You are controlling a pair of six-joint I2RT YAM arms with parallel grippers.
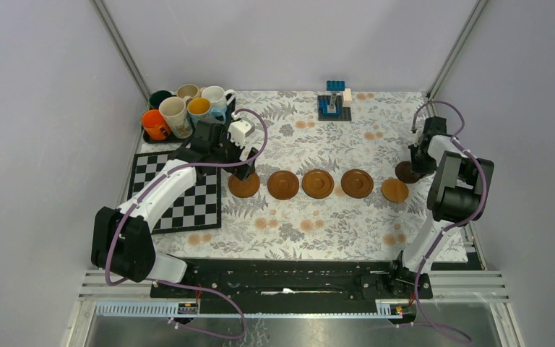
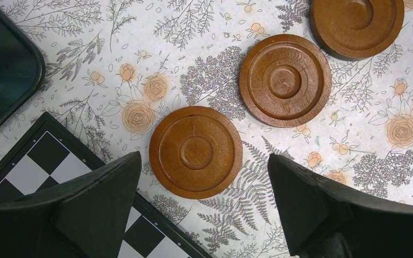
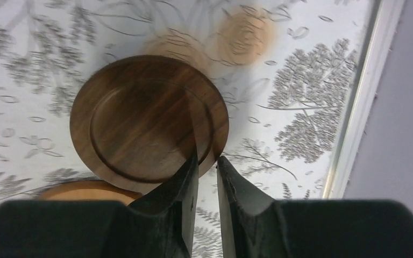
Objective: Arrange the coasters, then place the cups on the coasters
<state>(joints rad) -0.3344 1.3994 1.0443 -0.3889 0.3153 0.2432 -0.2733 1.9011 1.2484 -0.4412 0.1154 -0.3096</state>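
Note:
Several brown wooden coasters lie in a row across the floral cloth, from the leftmost coaster [image 1: 243, 185] to a lighter one [image 1: 395, 190]. My left gripper [image 1: 246, 172] hangs open just above and behind that leftmost coaster [image 2: 196, 152], whose neighbour [image 2: 285, 80] lies beside it; nothing is between the fingers [image 2: 102, 204]. My right gripper [image 1: 413, 172] is shut on the rim of a darker coaster [image 3: 145, 121] at the row's right end, overlapping the lighter coaster [image 3: 86, 191]. The cups [image 1: 175, 116] stand bunched together at the back left.
The cups sit in a black tray [image 1: 148, 137] whose corner shows in the left wrist view [image 2: 5, 64]. A chessboard [image 1: 181, 195] lies left of the row, close under my left fingers. Blue toy blocks [image 1: 334, 101] stand at the back centre. The table's right rail [image 3: 355, 107] runs near the dark coaster.

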